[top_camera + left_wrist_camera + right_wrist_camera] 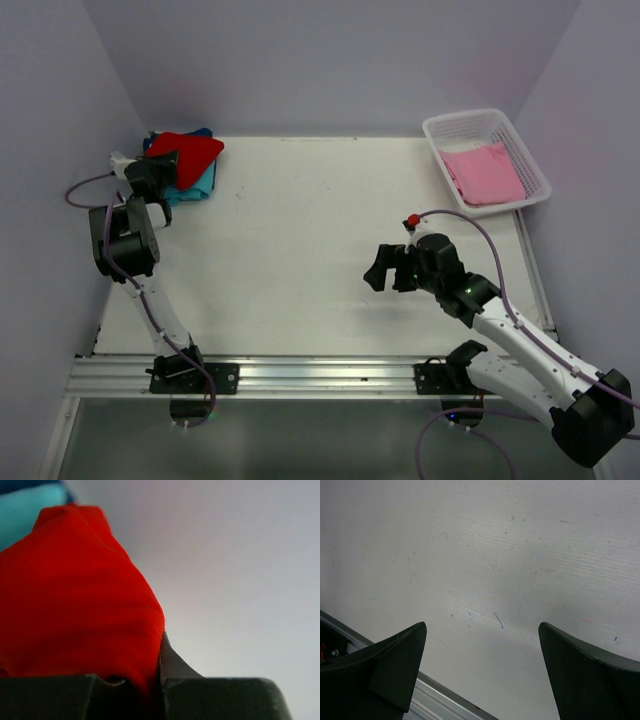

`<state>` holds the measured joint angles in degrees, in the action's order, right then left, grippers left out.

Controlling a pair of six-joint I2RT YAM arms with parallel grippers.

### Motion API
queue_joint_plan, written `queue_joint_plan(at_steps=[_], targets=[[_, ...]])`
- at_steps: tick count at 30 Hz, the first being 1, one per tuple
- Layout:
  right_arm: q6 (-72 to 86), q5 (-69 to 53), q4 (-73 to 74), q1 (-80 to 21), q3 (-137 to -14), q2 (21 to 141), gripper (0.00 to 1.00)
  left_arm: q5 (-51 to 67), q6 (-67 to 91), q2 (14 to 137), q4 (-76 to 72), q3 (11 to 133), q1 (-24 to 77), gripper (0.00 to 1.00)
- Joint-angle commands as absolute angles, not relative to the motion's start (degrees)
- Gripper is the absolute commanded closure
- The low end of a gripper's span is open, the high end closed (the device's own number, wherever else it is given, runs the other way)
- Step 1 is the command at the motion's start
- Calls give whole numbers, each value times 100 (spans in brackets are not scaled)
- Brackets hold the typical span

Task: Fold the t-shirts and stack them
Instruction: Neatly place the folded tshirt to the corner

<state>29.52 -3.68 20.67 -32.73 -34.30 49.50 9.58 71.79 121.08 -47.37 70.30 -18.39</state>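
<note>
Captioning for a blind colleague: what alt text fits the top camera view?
The left gripper is shut on a red shirt atop a teal shirt, far left. The right gripper, open, hovers over the table; a pink shirt lies in a basket, far right.

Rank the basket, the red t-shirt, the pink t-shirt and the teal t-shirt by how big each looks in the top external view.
1. Basket.
2. Pink t-shirt.
3. Red t-shirt.
4. Teal t-shirt, mostly covered by the red one.
</note>
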Motion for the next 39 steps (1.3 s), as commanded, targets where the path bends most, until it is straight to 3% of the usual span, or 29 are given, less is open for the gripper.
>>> queue_joint_plan(at_steps=[1,5,7,10,11,13,16,17,18,21,29,33,35,36,37,39], targets=[[2935,-325,1978,-3270,-3349,4983,1,563,7023,12067,-5037,6663,-1749,100],[2944,-343,1969,-3278,-3357,4992,1,536,7005,12120,-5036,6495,-1688,100],[2944,-334,2030,-3270,-3331,4888,1,510,7040,12085,-5150,6434,-1688,93],[2953,-290,2109,-3270,-3252,4729,1,335,6979,11866,-5177,6399,-1679,91],[2953,-264,2127,-3278,-3208,4624,1,334,6952,11735,-5125,6425,-1687,86],[2953,-237,2171,-3270,-3164,4527,1,264,6943,11541,-4993,6416,-1696,59],[2962,-220,2171,-3270,-3094,4421,1,28,6856,10892,-4669,6223,-1696,35],[2971,-220,2162,-3270,-3068,4403,1,-43,6768,10437,-4145,6188,-1705,6],[2962,-228,2145,-3270,-3050,4395,1,-235,6724,10189,-3826,6188,-1688,0],[2971,-246,2092,-3270,-3006,4351,1,-755,6680,9231,-2429,6310,-1626,0],[3094,-369,1723,-3270,-2760,4289,1,-791,6803,8122,-1400,6380,-1547,0],[3199,-404,1547,-3270,-2637,4245,1,-783,6610,8234,-2168,6258,-1459,1],[3217,-439,1547,-3278,-2628,4210,1,-502,6426,8794,-2931,6380,-1450,36],[3225,-448,1573,-3278,-2628,4210,1,-310,6399,9068,-3083,6520,-1459,65],[3234,-448,1582,-3278,-2628,4193,1,206,6372,9705,-3094,7000,-1520,100],[3261,-500,1565,-3278,-2567,4114,2,762,6328,10420,-3224,7556,-1573,100]])
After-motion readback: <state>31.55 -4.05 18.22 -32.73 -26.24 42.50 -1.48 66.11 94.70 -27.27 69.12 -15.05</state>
